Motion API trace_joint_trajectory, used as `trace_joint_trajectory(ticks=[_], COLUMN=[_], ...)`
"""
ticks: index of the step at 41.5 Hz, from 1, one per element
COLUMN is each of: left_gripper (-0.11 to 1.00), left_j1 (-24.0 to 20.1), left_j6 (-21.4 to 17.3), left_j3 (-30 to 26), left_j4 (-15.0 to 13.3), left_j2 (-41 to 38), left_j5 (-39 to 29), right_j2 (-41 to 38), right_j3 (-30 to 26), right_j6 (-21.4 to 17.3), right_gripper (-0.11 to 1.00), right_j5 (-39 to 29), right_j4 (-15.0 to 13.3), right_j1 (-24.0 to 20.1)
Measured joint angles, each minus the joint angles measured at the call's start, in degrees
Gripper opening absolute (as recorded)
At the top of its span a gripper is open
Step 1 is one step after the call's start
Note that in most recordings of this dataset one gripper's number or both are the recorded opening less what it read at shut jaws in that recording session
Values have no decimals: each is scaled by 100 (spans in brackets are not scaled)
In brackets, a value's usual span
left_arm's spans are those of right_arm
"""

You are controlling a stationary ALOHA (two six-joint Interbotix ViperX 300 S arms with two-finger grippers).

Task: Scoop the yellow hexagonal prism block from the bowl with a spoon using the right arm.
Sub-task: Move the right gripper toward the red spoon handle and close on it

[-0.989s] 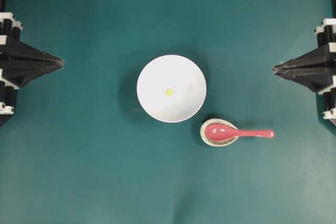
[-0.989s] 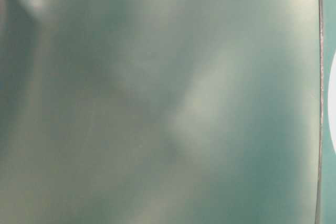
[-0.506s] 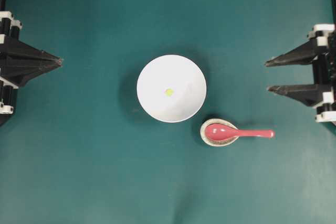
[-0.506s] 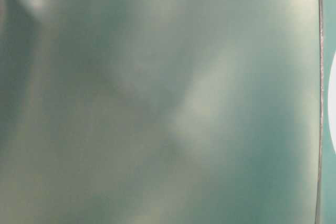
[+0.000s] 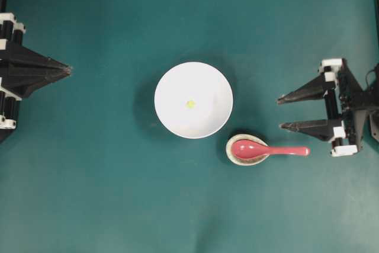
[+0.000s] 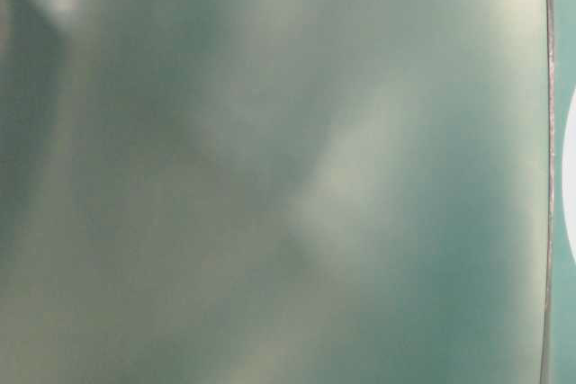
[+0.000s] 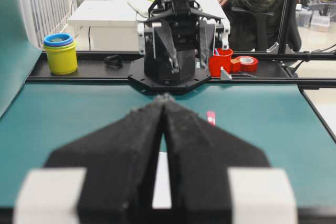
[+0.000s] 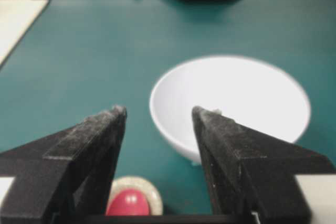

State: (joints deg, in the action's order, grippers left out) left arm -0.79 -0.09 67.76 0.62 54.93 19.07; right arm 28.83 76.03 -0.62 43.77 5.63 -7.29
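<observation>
Pink-red soup spoon (image 5: 267,150) resting in speckled oval rest (image 5: 247,149), handle end just below spread right fingers (image 5: 290,125); tiny yellow block (image 5: 190,104) inside white bowl (image 5: 177,81); left fingers (image 5: 59,70) pressed together.

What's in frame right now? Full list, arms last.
bowl: 1, white, middle of the table
block: 1, yellow, inside the bowl
spoon: 1, pink-red, scoop in the spoon rest, handle pointing right
spoon rest: 1, speckled, just lower right of the bowl
table: 1, teal
left gripper: 1, black, left edge, shut
right gripper: 1, black, right side above the spoon handle, open, empty
</observation>
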Motion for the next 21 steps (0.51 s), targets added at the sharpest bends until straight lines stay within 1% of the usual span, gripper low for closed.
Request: trace_joint_trajectory(ticks=[7, 16, 21], left_gripper=[1, 2, 1], left_j1=[9, 0, 0], left_j6=[0, 0, 0], left_j3=[0, 0, 0], left_j4=[9, 9, 0], left_j2=[0, -18, -79], left_j5=[0, 0, 0], right_j2=[-782, -1749, -2145], right_j3=[132, 211, 220], right_j6=[-9, 0, -26], right_gripper=[59, 59, 59], right_j5=[870, 1696, 2101], right_j4=[334, 677, 932], right_j1=[-290, -694, -993])
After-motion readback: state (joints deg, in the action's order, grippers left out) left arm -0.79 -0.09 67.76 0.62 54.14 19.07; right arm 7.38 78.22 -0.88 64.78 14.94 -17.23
